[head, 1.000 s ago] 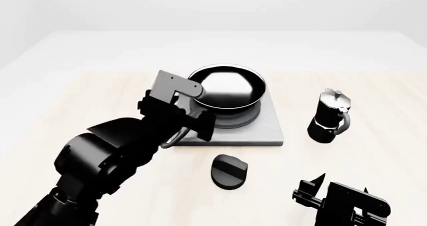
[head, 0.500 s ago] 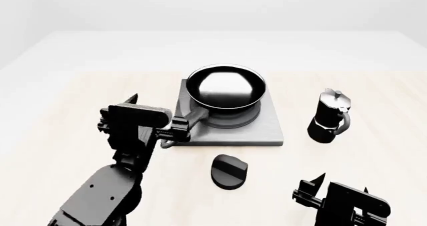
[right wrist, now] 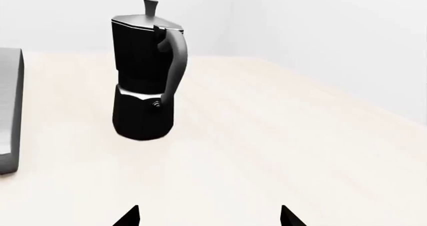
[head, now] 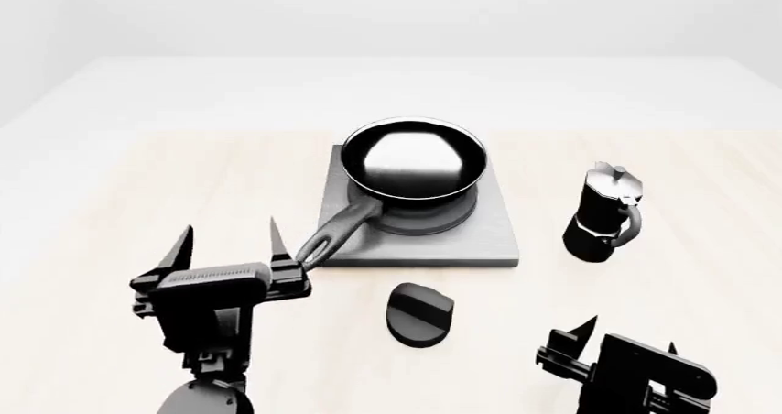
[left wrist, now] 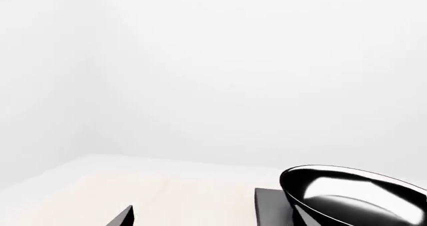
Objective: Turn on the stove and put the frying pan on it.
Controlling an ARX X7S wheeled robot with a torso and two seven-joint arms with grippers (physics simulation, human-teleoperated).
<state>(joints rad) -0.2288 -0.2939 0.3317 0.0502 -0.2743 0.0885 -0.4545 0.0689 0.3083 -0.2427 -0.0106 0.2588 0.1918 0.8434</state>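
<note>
Round shallow black frying pan, glossy inside: seated on flat square grey metal stove plate, handle overhanging near edge. Round black ridged knob: on pale counter in front. Left pincer: spread wide, empty, beside handle end. Right pincer: parted, empty. Black moka pot: right of plate.

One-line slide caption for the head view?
Frying pan sits on the stove; open left pincer hangs near its handle, knob in front.

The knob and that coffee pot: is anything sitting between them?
No. In the head view the stretch between the round black knob and the moka pot is bare table; the stove plate's corner ends just short of it.
</note>
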